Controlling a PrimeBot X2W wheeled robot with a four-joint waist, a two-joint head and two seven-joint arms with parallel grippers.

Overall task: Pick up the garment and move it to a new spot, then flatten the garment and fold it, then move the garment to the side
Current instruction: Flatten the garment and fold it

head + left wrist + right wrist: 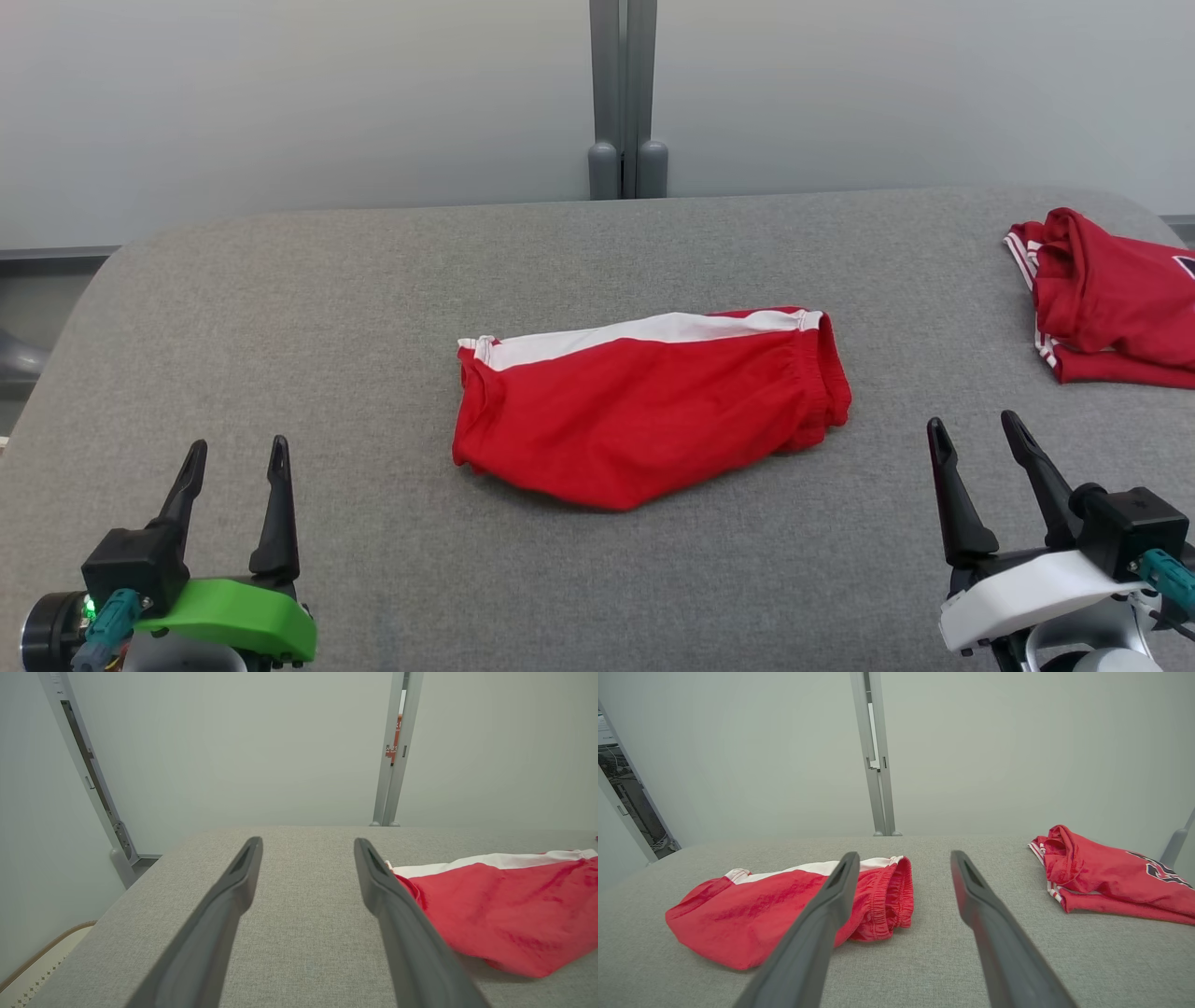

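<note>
the left pincer [237,444] and the right pincer [972,422] both hover low over the near part of the grey, felt-covered worktop [373,280]. each has its two dark fingers well apart, with nothing between them.

the red thin-cloth shorts with a white side stripe and a gathered waistband [644,411] lie between the two pincers and further out. they are ahead and to the right of the left pincer, and ahead and to the left of the right one. the waistband end is nearer the right pincer and the leg hem nearer the left. the shorts lie doubled over in a loose, slightly lumpy shape, apart from both pincers.

that fits two stages. the shorts may be waiting to be lifted to a new spot, or they may be folded and waiting to go aside. in either case, i judge the next contact needs open fingers brought down onto an edge of the cloth. the cloth is thin, so the pinch must catch every layer.

for room, bare worktop runs ahead of the left pincer out to a rounded far corner. a crumpled red jersey with white trim [1111,308] lies ahead and to the right of the right pincer, near that side's edge, so there is less free space there.
</note>
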